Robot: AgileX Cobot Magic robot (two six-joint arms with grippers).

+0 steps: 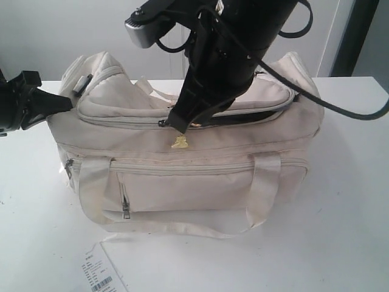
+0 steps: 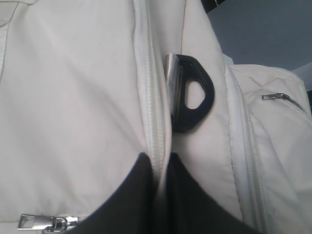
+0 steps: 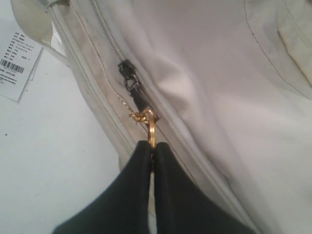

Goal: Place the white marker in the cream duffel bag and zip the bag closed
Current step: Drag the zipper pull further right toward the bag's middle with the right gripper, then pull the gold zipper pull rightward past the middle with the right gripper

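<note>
White marker isn't showing, probably inside the cream duffel bag; your right gripper is clamping the gold ring charm, left gripper pinching the bag's end; ring could be slipping free if you're pulling crooked

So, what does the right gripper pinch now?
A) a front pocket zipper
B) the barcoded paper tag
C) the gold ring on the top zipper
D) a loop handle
C: the right wrist view shows the right gripper closed on the gold ring hanging from the top zipper pull of the cream duffel bag.
</note>
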